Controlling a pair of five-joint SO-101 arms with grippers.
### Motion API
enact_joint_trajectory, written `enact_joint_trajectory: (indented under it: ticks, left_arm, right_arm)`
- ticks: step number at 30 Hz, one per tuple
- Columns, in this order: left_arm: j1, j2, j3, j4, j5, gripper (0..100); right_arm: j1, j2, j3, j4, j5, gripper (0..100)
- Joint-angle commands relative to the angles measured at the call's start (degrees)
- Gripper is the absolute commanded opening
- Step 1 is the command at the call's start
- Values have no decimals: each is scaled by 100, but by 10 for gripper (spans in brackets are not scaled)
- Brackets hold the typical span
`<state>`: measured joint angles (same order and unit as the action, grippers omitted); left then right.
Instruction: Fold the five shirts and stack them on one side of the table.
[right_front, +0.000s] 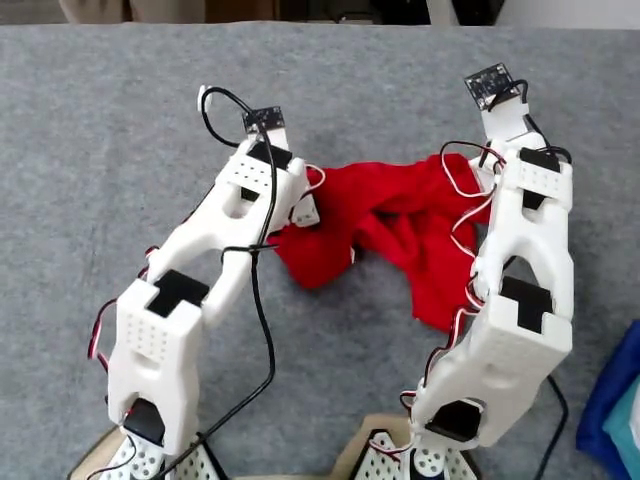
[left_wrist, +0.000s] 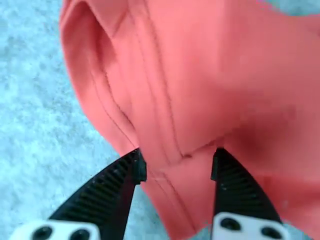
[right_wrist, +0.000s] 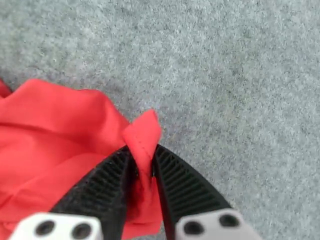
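A red shirt (right_front: 385, 225) lies crumpled on the grey table cover between my two arms. My left gripper (left_wrist: 180, 161) is open, its black fingers (left_wrist: 122, 182) straddling a stitched hem of the shirt (left_wrist: 200, 85) at the cloth's left side. My right gripper (right_wrist: 145, 156) is shut on a small folded corner of the red shirt (right_wrist: 142, 132) at the cloth's far right side. In the high view the left arm (right_front: 240, 215) and the right arm (right_front: 525, 230) cover both ends of the shirt.
Blue and teal cloth (right_front: 615, 400) pokes in at the table's near right edge. Grey felt (right_front: 100, 150) stretches open to the left and behind the shirt.
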<state>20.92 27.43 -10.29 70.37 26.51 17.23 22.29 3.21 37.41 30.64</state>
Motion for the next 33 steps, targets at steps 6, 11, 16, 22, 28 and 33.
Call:
enact_joint_trajectory:
  ticks: [6,11,16,22,28,33]
  left_arm:
    - [211,-549,-44,62,70,220]
    - [185,-435,-18,53,70,220]
    - [185,-31,-53,26,70,220]
    - [185,171,-62,-26,53,184]
    - [176,171,-299,18,79,33]
    - [185,171,-396,26,79,20]
  right_arm:
    - [-84,-31,-180,0,53,8]
    - [-75,-31,-180,0,53,8]
    - [-75,-31,-171,0,53,8]
    - [-75,-40,-171,0,53,8]
    - [-75,-40,-171,0,53,8]
    - [-75,-40,-171,0,53,8]
